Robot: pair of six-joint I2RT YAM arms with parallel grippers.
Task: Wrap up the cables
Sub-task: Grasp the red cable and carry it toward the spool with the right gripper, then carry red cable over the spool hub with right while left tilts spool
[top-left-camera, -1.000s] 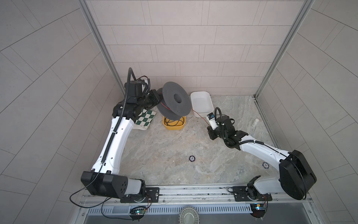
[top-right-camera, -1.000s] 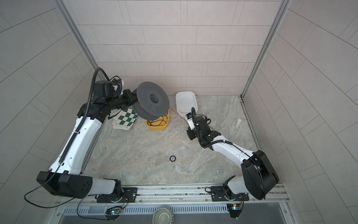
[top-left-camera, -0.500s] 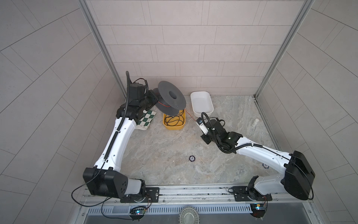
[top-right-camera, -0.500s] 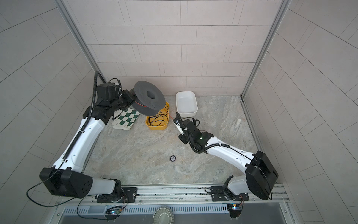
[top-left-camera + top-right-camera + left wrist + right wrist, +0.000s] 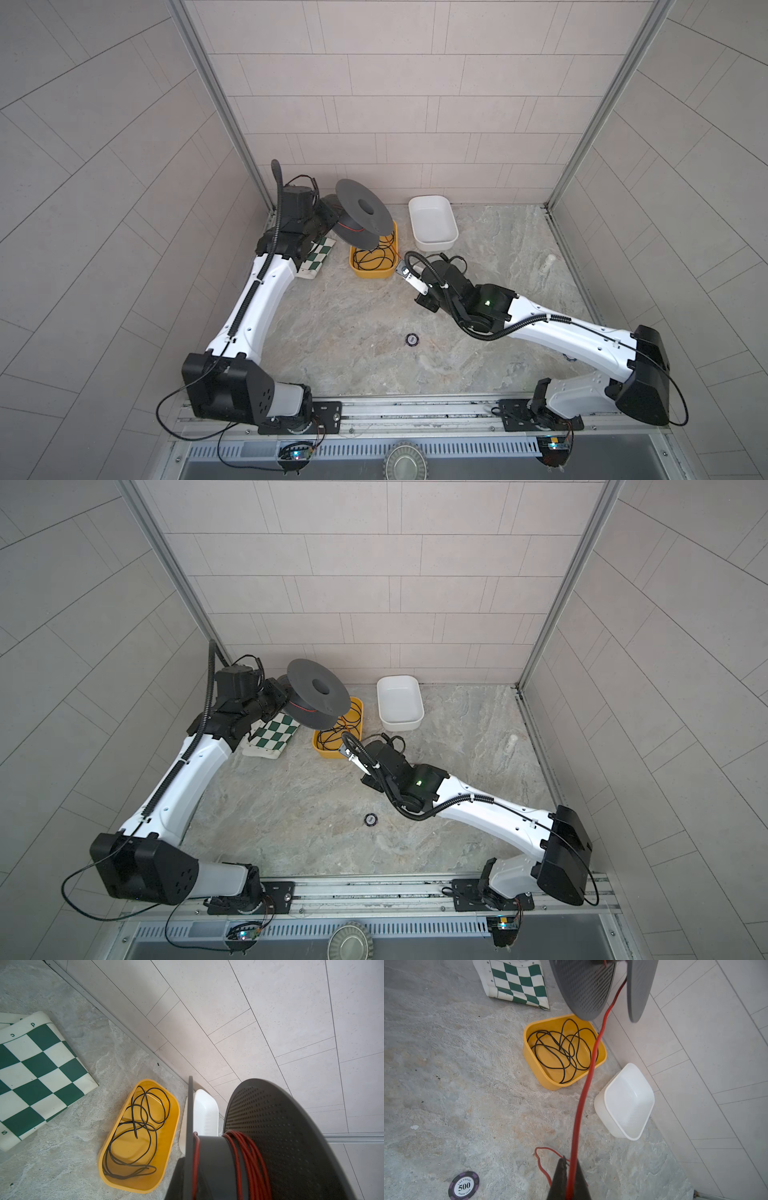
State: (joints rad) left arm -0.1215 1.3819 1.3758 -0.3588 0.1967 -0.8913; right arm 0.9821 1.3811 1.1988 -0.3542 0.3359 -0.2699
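A grey spool [image 5: 363, 212] [image 5: 318, 688] hangs tilted above the back left of the floor. My left gripper [image 5: 328, 210] [image 5: 277, 688] is shut on its left side. The cables, one thin red wire [image 5: 247, 1157], lie in several turns round the spool's hub, bunched against one flange. From the spool the red wire [image 5: 583, 1095] runs taut over the yellow tray down to my right gripper [image 5: 570, 1162] [image 5: 423, 300], which is shut on it. A slack loop of the same wire rests on the floor beside those fingers. The left fingers are hidden behind the spool in the left wrist view.
The yellow tray [image 5: 372, 272] [image 5: 529, 1043] holds a loose thin black cable [image 5: 145, 1126]. An empty white tub [image 5: 432, 239] stands to its right. A green-and-white chequered mat [image 5: 318, 257] lies under the left arm. A poker chip [image 5: 411, 339] [image 5: 463, 1186] and a small white bottle [image 5: 547, 264] lie on the floor.
My right gripper has swung left and nearer to the yellow tray's front corner, still holding the red wire. The left arm has turned the spool, whose top face now looks smaller and more tilted.
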